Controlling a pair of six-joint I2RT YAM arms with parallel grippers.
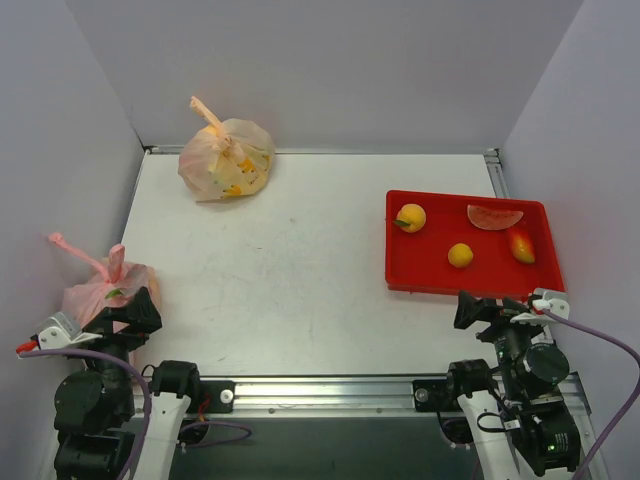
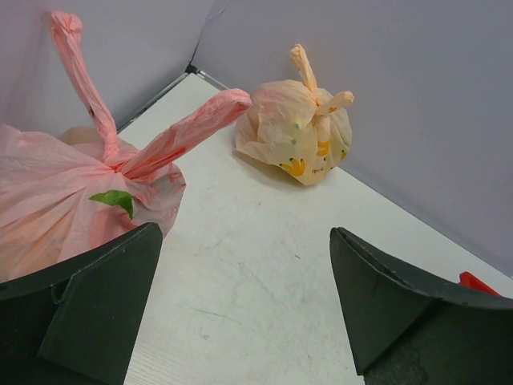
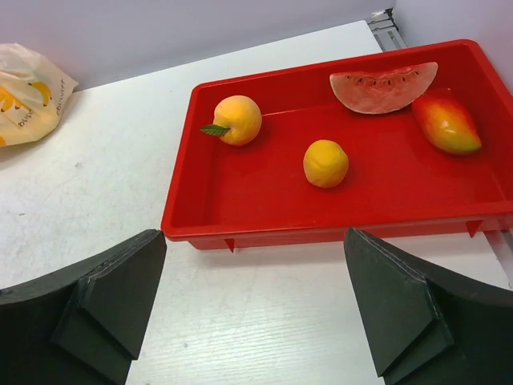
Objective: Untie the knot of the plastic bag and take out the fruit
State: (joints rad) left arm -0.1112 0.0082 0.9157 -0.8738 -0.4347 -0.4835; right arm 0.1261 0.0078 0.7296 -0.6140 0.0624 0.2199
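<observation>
One pink bag, one orange bag, one tray, four fruits

Open end effector, red tray, watermelon slice

You looked down from overhead; both low wrist views faced forward, sharing the pale orange knotted plastic bag.
</observation>
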